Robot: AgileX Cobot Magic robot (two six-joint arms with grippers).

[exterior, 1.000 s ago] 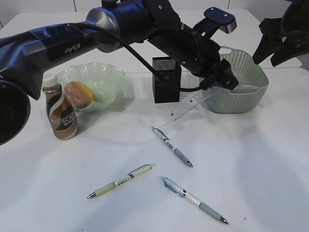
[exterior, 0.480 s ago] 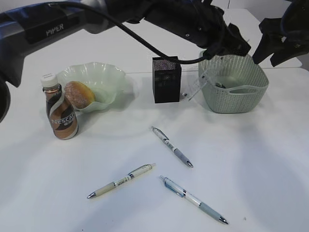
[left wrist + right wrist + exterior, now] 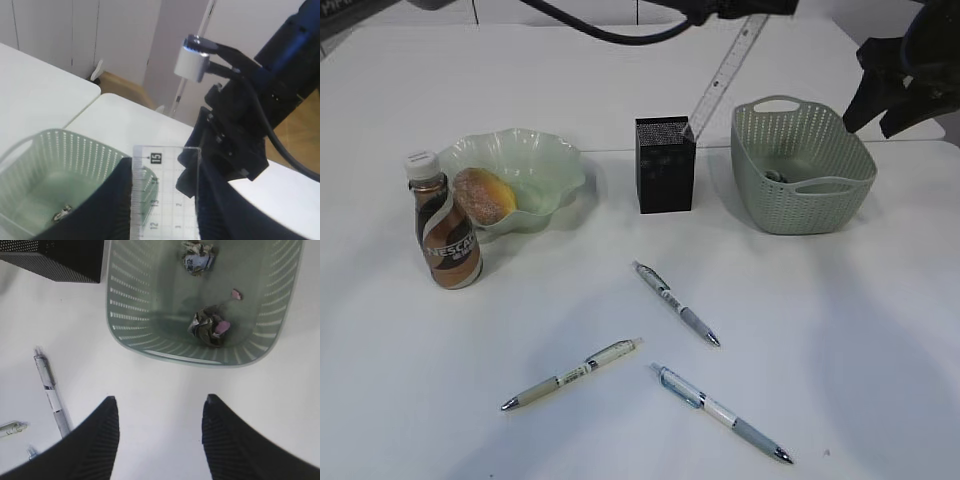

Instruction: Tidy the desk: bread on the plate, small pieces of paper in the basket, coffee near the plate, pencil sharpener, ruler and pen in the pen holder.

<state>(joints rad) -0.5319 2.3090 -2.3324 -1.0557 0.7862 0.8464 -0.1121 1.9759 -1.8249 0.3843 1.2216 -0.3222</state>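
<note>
While the clear ruler [image 3: 725, 72] hangs tilted above the pen holder [image 3: 665, 165] near the desk's far edge, judge it light, stiff and slick, best pinched flat near one end. Left tool [image 3: 165, 200] is clamped on that ruler; right tool [image 3: 160, 440] hovers spread wide, holding nothing.

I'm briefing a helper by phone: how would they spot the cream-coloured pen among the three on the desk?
Start at the brown coffee bottle standing at the left of the white desk, then look toward the near edge. Three pens lie there; the cream pen is the leftmost one. Its pale yellowish barrel sets it apart from the two blue-grey pens to its right.
</note>
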